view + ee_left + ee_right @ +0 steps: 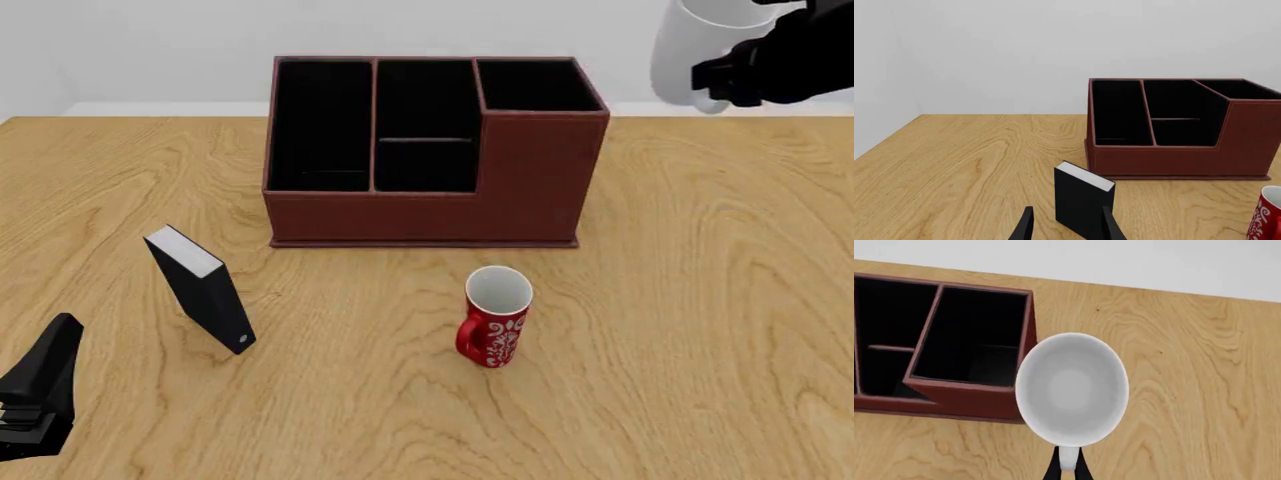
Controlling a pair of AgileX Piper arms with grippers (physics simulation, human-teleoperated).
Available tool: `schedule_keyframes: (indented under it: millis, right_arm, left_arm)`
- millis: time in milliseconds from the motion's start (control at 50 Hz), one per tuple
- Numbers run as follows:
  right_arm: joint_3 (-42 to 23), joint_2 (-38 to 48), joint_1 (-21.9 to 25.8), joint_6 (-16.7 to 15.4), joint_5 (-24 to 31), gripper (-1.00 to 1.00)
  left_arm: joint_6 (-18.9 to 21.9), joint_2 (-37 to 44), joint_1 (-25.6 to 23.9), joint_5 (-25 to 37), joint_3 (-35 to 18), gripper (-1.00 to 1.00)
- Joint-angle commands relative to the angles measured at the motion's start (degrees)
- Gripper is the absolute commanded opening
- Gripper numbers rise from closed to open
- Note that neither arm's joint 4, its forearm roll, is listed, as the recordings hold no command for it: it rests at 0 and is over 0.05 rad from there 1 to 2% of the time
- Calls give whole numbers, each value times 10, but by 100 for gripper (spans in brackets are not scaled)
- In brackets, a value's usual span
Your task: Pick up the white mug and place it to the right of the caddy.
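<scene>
- The white mug point(694, 55) hangs in the air at the far right of the front view, held off the table point(694, 300) and to the right of the caddy point(427, 160), beyond its right end.
- The right gripper point(727, 80) has its fingers closed on the mug's handle; in the right wrist view the two dark fingertips point(1052, 471) pinch the handle point(1067, 462) below the mug's round open mouth point(1072, 388).
- That same view looks straight down into the mug — it is upright, mouth up, with the caddy's right-hand compartment point(974, 340) beside it and bare wood under it.
- The caddy stands on the far half of the table, its black-lined compartments open upward, its taller back corner on the right.
- A red mug point(495, 318) with a white pattern stands upright in front of the caddy, well apart from the white mug.
- A small black box point(200, 290) with a white edge stands tilted on the near left.
- The left gripper point(1066, 227) sits low at the near left corner — its fingers stand apart with nothing between them, the black box just ahead of them in the left wrist view.
</scene>
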Motion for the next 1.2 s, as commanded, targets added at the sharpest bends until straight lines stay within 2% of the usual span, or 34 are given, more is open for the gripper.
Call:
schedule_keyframes:
  millis: [20,460,740,800,1200]
  right_arm:
    - [-22,32,-4,8,-1,-100]
    - [-29,76,-16,20,-9,-100]
    - [-20,111,-17,16,-29,-100]
    - [-28,122,-5,28,-28,-100]
    - [-29,159,-14,24,-42,-100]
  left_arm:
    - [0,0,0,0,0,100]
    - [0,0,0,0,0,100]
    - [0,0,0,0,0,100]
    - [0,0,0,0,0,100]
    - [0,0,0,0,0,100]
